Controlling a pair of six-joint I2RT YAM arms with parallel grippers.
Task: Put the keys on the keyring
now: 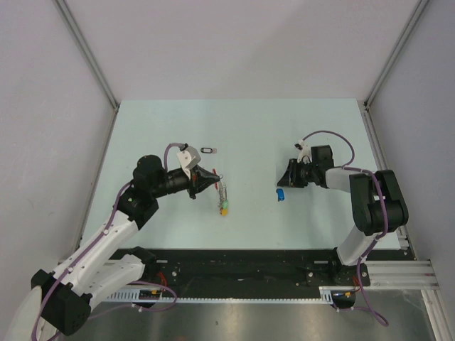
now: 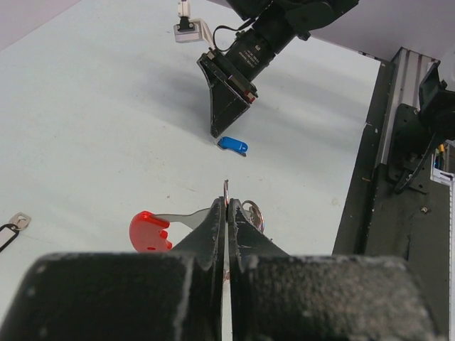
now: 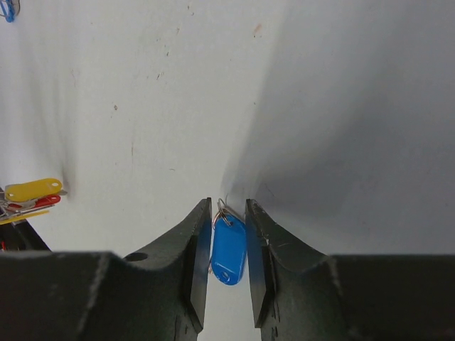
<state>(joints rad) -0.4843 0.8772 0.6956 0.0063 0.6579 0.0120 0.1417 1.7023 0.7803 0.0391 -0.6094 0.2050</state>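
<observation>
My left gripper [image 1: 212, 177] is shut on the thin metal keyring [image 2: 226, 187], which stands edge-on between its fingertips. The ring's keys hang below with a red tag [image 2: 149, 231]; in the top view the cluster [image 1: 224, 202] dangles just right of the jaws. A blue-tagged key [image 3: 229, 250] lies on the table between the fingers of my right gripper [image 3: 227, 206], which is open, with a narrow gap on each side of the tag. From above, this blue key [image 1: 281, 194] sits at the right gripper's [image 1: 284, 183] tips. A black-tagged key [image 1: 207, 150] lies behind the left gripper.
The pale green table [image 1: 249, 128] is walled by grey panels left, right and behind. A black rail [image 1: 249, 266] runs along the near edge by the arm bases. The cluster's yellow tag [image 3: 32, 189] shows at the left of the right wrist view.
</observation>
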